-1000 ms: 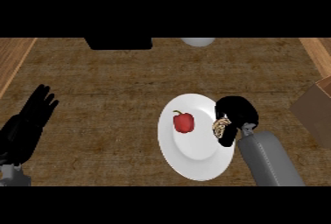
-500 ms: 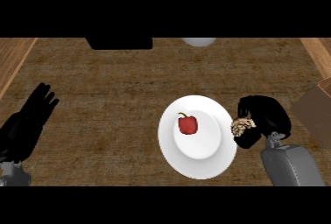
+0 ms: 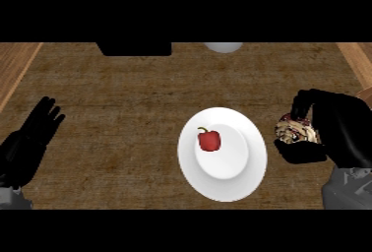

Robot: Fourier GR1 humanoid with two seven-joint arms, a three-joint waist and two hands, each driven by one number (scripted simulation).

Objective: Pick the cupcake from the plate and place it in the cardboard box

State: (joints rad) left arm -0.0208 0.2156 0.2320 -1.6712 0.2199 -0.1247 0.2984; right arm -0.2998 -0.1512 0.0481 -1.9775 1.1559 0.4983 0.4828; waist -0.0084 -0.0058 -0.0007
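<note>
My right hand (image 3: 335,129) is at the right edge of the head view, fingers and thumb curled round the cupcake (image 3: 294,132), a pale frosted cake with a dark top. It is held just right of the white plate (image 3: 222,183), off its rim. A red bell pepper (image 3: 209,140) lies on the plate. The cardboard box is mostly hidden behind my right hand; only a tan sliver (image 3: 365,96) shows at the right edge. My left hand (image 3: 33,142) rests open at the left edge, fingers up.
A dark object (image 3: 134,48) and a pale round object (image 3: 223,47) sit at the counter's far edge. Wooden borders (image 3: 16,61) run along the left and right sides of the brown counter.
My right hand has carried the cupcake off the plate to the right. The view has not shifted, and the plate and pepper sit where they were. The left hand stays put.
</note>
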